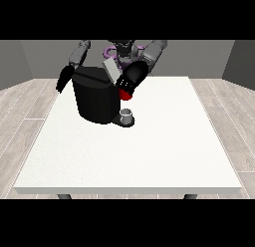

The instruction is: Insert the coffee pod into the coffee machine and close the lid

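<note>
Seen small at the view's top, torso (122, 49) behind both raised arms. Arm at the view's right (152, 54) bent at the elbow, grey upper part angling down into a black forearm, ending in a black hand near the view's centre (124, 84) with red at its tip. Arm at the view's left (78, 53) hanging downward, hand at the view's left (63, 79) pointing down with straight fingers.

A large white table (149, 156) stands on a pale wood-plank floor (20, 106) before grey walls (30, 57)
</note>
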Tool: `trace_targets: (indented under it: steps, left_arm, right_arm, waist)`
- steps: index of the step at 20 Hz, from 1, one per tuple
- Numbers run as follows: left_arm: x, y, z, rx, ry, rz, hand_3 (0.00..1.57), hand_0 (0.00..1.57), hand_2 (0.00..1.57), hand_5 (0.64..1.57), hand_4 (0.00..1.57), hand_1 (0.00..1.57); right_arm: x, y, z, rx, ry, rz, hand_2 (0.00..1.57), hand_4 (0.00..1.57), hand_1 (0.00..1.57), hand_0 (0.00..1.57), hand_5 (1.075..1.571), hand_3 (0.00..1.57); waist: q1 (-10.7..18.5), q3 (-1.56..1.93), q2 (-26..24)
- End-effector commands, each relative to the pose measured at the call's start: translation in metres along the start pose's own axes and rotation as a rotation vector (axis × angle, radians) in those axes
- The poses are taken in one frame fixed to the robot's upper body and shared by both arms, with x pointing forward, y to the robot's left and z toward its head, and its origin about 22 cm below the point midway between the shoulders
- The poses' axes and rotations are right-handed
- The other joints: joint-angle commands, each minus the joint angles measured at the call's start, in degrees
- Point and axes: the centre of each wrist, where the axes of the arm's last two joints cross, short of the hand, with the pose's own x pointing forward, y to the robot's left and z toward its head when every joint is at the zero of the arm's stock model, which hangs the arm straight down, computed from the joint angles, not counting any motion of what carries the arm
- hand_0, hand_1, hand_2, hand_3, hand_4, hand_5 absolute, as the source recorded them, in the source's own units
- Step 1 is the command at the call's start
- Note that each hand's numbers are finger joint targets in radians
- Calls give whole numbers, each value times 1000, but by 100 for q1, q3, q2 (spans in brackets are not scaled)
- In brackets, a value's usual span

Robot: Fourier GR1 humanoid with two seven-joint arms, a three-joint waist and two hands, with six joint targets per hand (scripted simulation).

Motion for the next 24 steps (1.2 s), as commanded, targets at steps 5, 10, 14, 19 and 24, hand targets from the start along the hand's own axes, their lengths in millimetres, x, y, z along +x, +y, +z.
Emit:
trace_targets:
  steps: [5, 10, 14, 19, 24]
  left_arm:
    - [5, -10, -3, 54, -39, -13, 967, 1232, 1211, 1571, 0, 1232]
    - [-4, 0, 4, 46, -55, -94, 800, 1088, 1075, 1571, 0, 1088]
    - [12, 35, 2, 134, -99, -136, 662, 815, 912, 1571, 0, 815]
    - [6, 19, 1, 92, -55, -173, 508, 0, 635, 1571, 0, 0]
    - [3, 4, 1, 97, -62, -166, 441, 0, 526, 1571, 0, 0]
  right_arm:
    - [3, -2, -4, -4, 19, 19, 0, 0, 0, 0, 1571, 0]
    - [-3, -17, -4, -4, 35, 25, 0, 215, 0, 0, 1571, 0]
    - [15, 3, -16, -41, -65, 19, 0, 160, 0, 0, 1571, 0]
    - [11, -13, -19, -46, -15, 68, 0, 202, 0, 0, 1571, 0]
    - [5, -16, -17, -51, 19, 26, 0, 0, 0, 0, 1571, 0]
  waist:
    - [59, -4, 12]
    - [53, -3, -70]
    - [65, -2, 435]
    - [115, -2, 271]
    - [141, -2, 116]
